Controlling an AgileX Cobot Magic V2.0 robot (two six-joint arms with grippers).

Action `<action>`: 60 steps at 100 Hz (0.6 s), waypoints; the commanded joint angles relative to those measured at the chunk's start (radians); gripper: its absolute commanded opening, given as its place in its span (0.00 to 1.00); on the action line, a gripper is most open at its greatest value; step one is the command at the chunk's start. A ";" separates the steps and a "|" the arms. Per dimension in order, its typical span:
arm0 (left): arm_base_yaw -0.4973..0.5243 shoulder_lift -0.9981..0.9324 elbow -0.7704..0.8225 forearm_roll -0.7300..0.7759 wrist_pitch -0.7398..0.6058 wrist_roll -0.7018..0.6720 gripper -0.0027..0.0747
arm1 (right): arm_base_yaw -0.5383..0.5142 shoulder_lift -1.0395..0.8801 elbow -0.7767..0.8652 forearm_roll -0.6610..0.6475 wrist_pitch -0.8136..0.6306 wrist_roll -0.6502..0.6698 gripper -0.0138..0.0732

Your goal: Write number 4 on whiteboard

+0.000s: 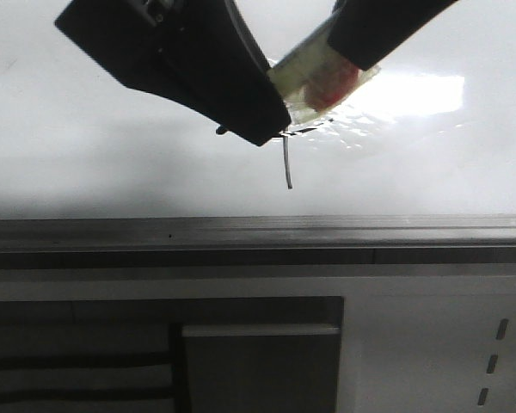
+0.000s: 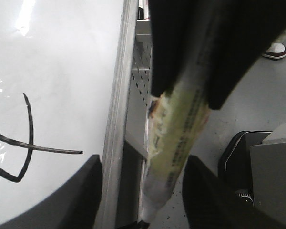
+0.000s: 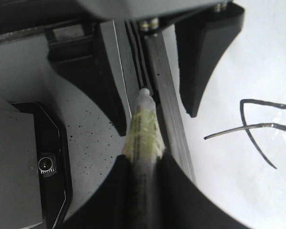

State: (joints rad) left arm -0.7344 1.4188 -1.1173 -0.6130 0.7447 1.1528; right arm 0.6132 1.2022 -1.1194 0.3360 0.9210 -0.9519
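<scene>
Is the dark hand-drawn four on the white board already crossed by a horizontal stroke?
Yes, in the left wrist view the number 4 on the glossy whiteboard shows a dark bar crossing its long stem.

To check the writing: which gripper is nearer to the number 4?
Left. The left gripper covers the top of the number 4; the right gripper, holding the marker, is off to its right.

Speckled grey floor (image 3: 93,157), white cabinet (image 1: 430,344)

Thin dark hand-drawn number 4 (image 3: 255,128) on the glossy white whiteboard (image 1: 86,129), near its edge rail.
</scene>
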 commanded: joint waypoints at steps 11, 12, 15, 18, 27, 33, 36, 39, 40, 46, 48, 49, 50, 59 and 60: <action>-0.008 -0.029 -0.038 -0.042 -0.038 0.004 0.28 | 0.000 -0.026 -0.029 0.014 -0.050 -0.012 0.08; -0.008 -0.029 -0.038 -0.042 -0.038 0.004 0.26 | 0.000 -0.026 -0.029 0.014 -0.050 -0.012 0.08; -0.008 -0.029 -0.038 -0.042 -0.038 0.004 0.24 | 0.000 -0.026 -0.029 0.014 -0.050 -0.012 0.08; -0.008 -0.029 -0.038 -0.042 -0.038 0.004 0.22 | 0.000 -0.026 -0.029 0.014 -0.050 -0.012 0.08; -0.008 -0.029 -0.038 -0.042 -0.038 0.004 0.18 | 0.000 -0.026 -0.029 0.014 -0.050 -0.012 0.08; -0.008 -0.029 -0.038 -0.042 -0.038 0.004 0.15 | 0.000 -0.026 -0.029 0.016 -0.050 -0.010 0.08; -0.008 -0.029 -0.038 -0.042 -0.038 0.004 0.14 | 0.000 -0.026 -0.029 0.023 -0.050 -0.010 0.08; -0.008 -0.029 -0.038 -0.042 -0.038 0.004 0.13 | 0.000 -0.026 -0.029 0.028 -0.050 -0.010 0.08; -0.008 -0.029 -0.038 -0.042 -0.038 0.004 0.13 | 0.000 -0.026 -0.029 0.033 -0.050 -0.010 0.08; -0.008 -0.029 -0.038 -0.042 -0.041 0.004 0.11 | 0.000 -0.026 -0.029 0.046 -0.052 -0.010 0.08; -0.008 -0.029 -0.038 -0.042 -0.041 0.004 0.10 | 0.000 -0.026 -0.029 0.048 -0.052 -0.010 0.08; -0.008 -0.029 -0.038 -0.042 -0.041 0.004 0.10 | 0.000 -0.026 -0.029 0.051 -0.052 -0.010 0.08; -0.008 -0.029 -0.038 -0.042 -0.041 0.004 0.09 | 0.000 -0.026 -0.029 0.051 -0.052 -0.010 0.08; -0.008 -0.029 -0.038 -0.042 -0.041 0.004 0.06 | 0.000 -0.026 -0.029 0.051 -0.046 -0.010 0.08; -0.008 -0.029 -0.038 -0.042 -0.041 0.004 0.06 | 0.000 -0.026 -0.029 0.051 -0.044 -0.010 0.08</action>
State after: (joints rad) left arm -0.7344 1.4188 -1.1173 -0.6127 0.7525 1.1755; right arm 0.6132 1.2022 -1.1194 0.3309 0.9053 -0.9543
